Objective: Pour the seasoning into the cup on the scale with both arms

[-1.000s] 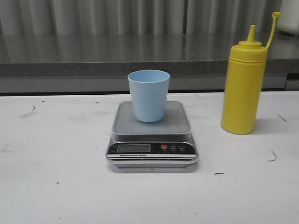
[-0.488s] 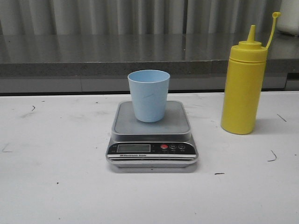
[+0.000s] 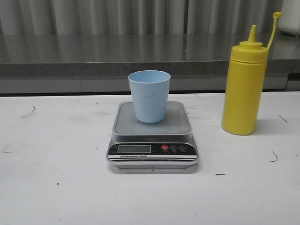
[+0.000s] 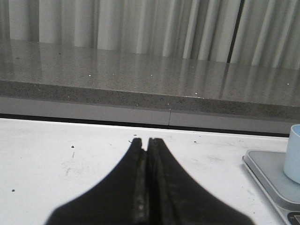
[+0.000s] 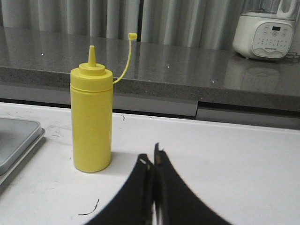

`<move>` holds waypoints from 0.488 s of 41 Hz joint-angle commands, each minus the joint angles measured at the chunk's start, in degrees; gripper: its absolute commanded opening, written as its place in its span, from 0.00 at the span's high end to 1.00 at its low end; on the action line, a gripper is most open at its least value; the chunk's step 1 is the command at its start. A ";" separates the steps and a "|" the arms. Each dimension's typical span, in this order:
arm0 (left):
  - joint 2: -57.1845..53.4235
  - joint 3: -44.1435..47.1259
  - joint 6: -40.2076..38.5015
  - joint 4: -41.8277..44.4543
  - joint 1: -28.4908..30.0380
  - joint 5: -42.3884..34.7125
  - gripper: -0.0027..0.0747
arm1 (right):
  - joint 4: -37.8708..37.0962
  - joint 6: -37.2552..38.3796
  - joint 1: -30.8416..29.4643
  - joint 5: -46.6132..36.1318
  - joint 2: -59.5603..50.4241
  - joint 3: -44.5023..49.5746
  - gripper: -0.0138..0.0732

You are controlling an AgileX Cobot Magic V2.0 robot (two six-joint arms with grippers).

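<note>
The pale blue cup [image 3: 149, 96] stands upright on the grey platform of the silver scale [image 3: 153, 140] at the table's middle. The yellow seasoning bottle [image 3: 244, 86] stands upright on the table to the scale's right, its cap hanging open on its strap. Neither gripper shows in the front view. In the left wrist view my left gripper [image 4: 146, 140] is shut and empty, with the cup [image 4: 294, 153] and the scale [image 4: 274, 176] off to one side. In the right wrist view my right gripper [image 5: 151, 157] is shut and empty, close to the bottle [image 5: 92, 119] but apart from it.
A grey stone counter ledge [image 3: 117, 56] runs behind the white table [image 3: 56, 187]. A white blender base [image 5: 266, 28] stands on that ledge, beyond the bottle. A pleated curtain covers the back wall.
</note>
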 commanded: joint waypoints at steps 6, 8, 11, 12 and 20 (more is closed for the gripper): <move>-0.95 1.37 -0.37 -0.48 -0.05 -4.61 0.99 | 5.28 -0.14 -0.24 -5.16 -0.99 -0.34 0.92; -0.95 1.37 -0.37 -0.48 -0.05 -4.61 0.99 | 5.33 -0.14 -0.24 -5.16 -0.99 -0.34 0.92; -0.95 1.37 -0.37 -0.48 -0.05 -4.61 0.99 | 5.28 -0.20 -0.24 -4.98 -0.99 -0.34 0.92; -0.95 1.37 -0.37 -0.48 -0.05 -4.61 0.99 | 5.28 -0.20 -0.24 -4.98 -0.99 -0.34 0.92; -0.95 1.37 -0.37 -0.48 -0.05 -4.61 0.99 | 5.28 -0.20 -0.24 -4.98 -0.99 -0.34 0.92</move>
